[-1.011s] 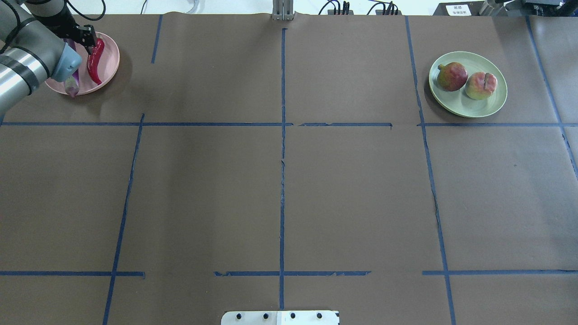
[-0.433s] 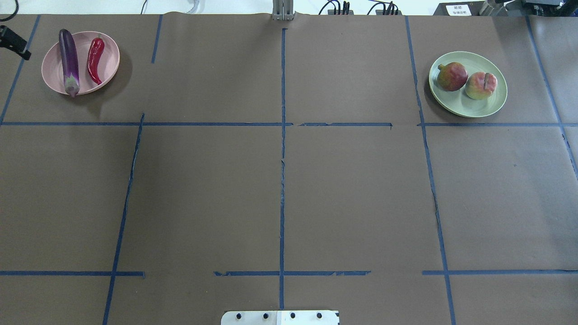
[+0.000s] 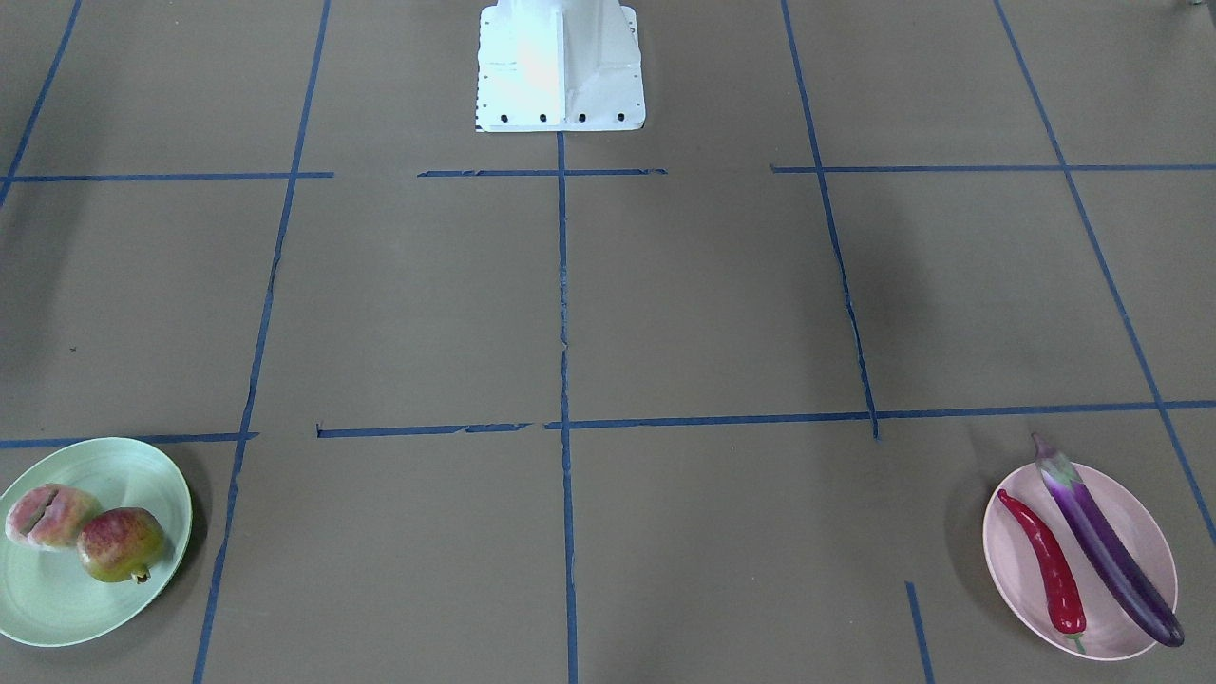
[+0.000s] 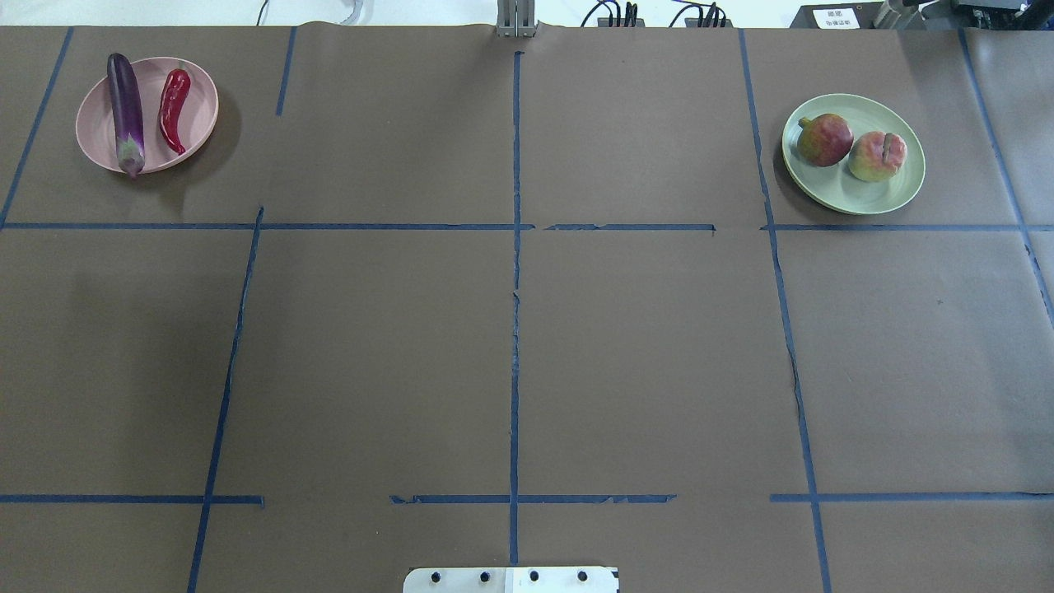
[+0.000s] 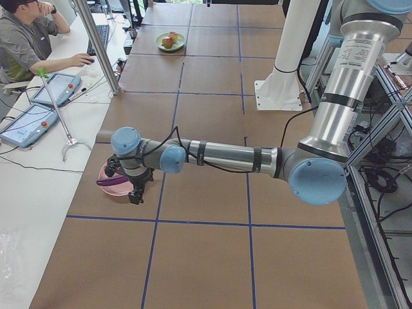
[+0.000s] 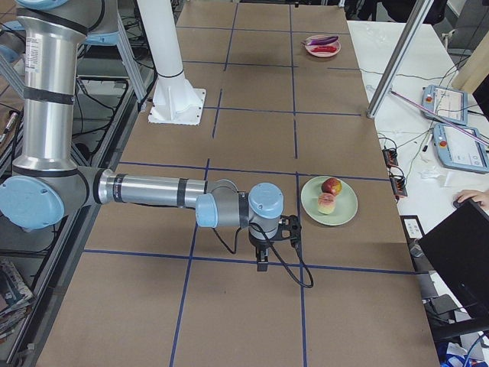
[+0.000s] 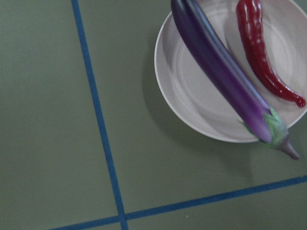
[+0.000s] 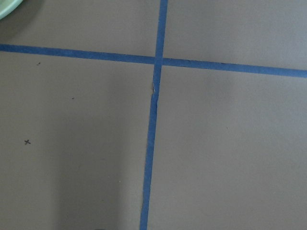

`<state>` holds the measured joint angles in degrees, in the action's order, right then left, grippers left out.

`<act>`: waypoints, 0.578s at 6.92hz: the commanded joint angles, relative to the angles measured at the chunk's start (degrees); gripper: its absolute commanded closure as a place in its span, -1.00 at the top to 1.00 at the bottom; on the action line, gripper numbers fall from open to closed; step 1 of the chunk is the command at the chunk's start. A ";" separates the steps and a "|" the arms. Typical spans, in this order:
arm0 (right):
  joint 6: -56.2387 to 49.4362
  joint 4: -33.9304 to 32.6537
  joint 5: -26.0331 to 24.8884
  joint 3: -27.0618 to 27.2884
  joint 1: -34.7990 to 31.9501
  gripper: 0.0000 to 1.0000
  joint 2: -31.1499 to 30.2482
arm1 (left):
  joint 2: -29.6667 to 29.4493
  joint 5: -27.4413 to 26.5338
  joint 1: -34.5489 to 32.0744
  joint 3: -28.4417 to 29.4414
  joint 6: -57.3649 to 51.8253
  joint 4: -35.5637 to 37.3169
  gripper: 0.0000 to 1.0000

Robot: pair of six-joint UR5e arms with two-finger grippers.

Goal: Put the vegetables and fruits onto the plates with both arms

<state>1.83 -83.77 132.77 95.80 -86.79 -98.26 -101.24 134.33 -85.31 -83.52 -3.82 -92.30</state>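
Chili (image 4: 174, 111) is down on the pink plate (image 4: 198, 115), lying just beside the eggplant (image 4: 125, 111). That's the change: a second ago the left arm (image 5: 225, 156) was leaning over this plate with its tool at the chili's top end, and now the overhead view shows no arm at all. Across the way the peach (image 4: 878, 156) and pomegranate (image 4: 824, 139) sit touching on the green plate (image 4: 856, 193), right where they were. So all four pieces are plated, vegetables on pink, fruit on green, and I judge the task as good as done, with only the pull-back left. The left tool (image 5: 133, 191) hangs just off the pink plate's outer side in the side view, and its fingers are spread wide apart. Same story for the right tool (image 6: 263, 256), hovering over bare worktop (image 4: 642, 354) near the green plate: fingers wide apart. Watch the edges: the eggplant's stem cap pokes past the pink rim toward the robot, and both plates sit in the far corners, close to the worktop's back edge. The whole middle is open, just blue tape lines (image 4: 515, 329), so there's plenty of room to swing home toward the white base (image 3: 560, 66).
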 commanded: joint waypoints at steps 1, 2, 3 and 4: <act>-2.16 -9.06 0.30 6.37 -0.92 1.00 -0.44 | 10.84 0.14 -3.79 -9.26 -5.93 5.63 1.00; -6.62 -11.82 -0.75 8.33 -2.32 1.00 -2.96 | 16.19 0.23 -5.11 -11.55 -5.51 4.94 1.00; -6.41 -11.85 -0.41 8.44 -2.33 1.00 -3.16 | 18.33 -0.38 -5.30 -12.71 -5.59 4.59 1.00; -6.32 -11.94 -0.23 8.35 -2.33 1.00 -3.25 | 20.27 0.14 -5.22 -12.98 -5.33 4.50 1.00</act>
<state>-4.13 -95.16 132.40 103.85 -88.97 -101.14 -83.71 134.25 -90.35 -95.60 -9.27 -87.64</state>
